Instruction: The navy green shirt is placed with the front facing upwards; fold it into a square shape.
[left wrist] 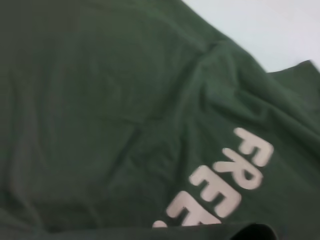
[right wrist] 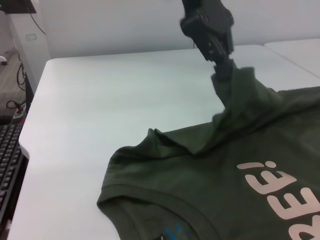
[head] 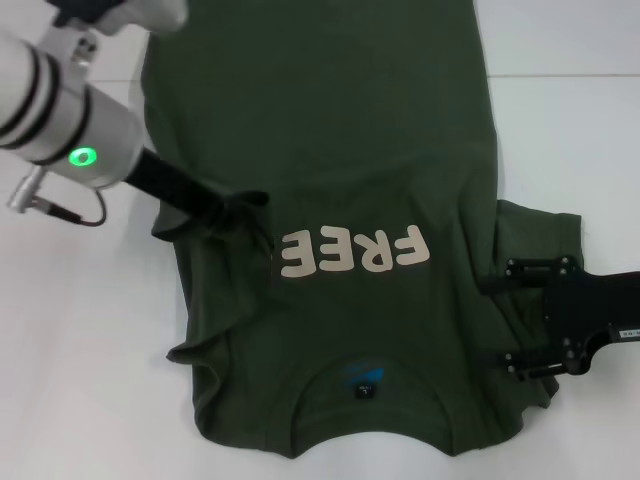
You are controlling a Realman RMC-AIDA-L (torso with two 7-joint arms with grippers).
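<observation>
Olive-green cotton: the navy green shirt (head: 340,180) lies front up on the white table (head: 80,330), collar (head: 365,405) nearest the robot, cream "FREE" lettering (head: 352,252) across the chest. Left gripper (head: 238,208) is closed on a bunch of cloth at the sleeve, lifting it into a peak above the table. Right gripper (head: 510,322) sits low over the opposite sleeve (head: 535,235), fingers spread apart, nothing visibly pinched between them.
</observation>
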